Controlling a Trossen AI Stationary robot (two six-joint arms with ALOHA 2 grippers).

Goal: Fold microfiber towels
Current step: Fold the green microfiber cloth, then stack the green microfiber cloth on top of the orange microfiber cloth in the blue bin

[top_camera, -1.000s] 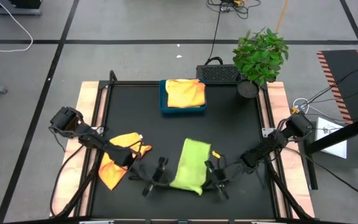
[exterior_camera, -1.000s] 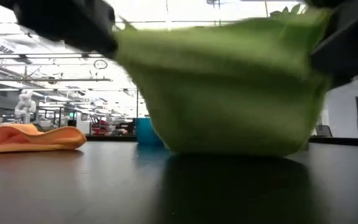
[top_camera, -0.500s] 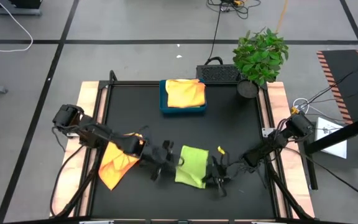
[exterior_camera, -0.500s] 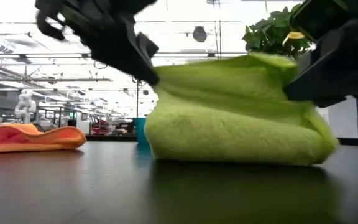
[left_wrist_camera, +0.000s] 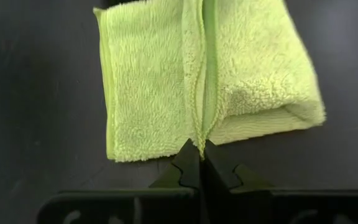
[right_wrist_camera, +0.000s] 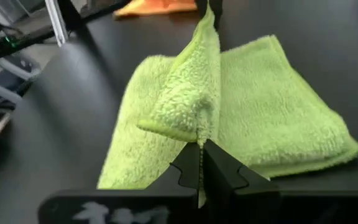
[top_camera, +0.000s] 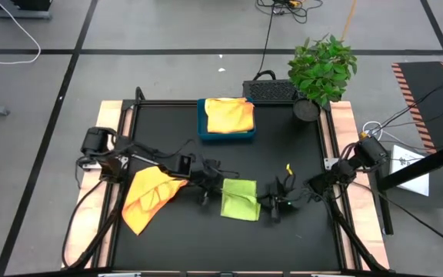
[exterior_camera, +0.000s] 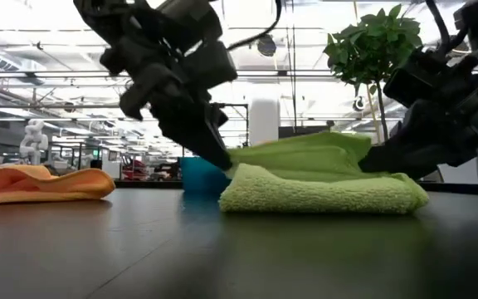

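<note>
We had both end effectors, left [left_wrist_camera: 201, 163] & right [right_wrist_camera: 202, 167], pinched on the soft lime towel [top_camera: 240, 198], prob. at its hems.

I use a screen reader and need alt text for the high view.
Seen from above, the left gripper and the right gripper each pinch an edge of a folded lime green towel on the black table. An orange towel lies crumpled to the left; a blue tray holds a yellow towel.
</note>
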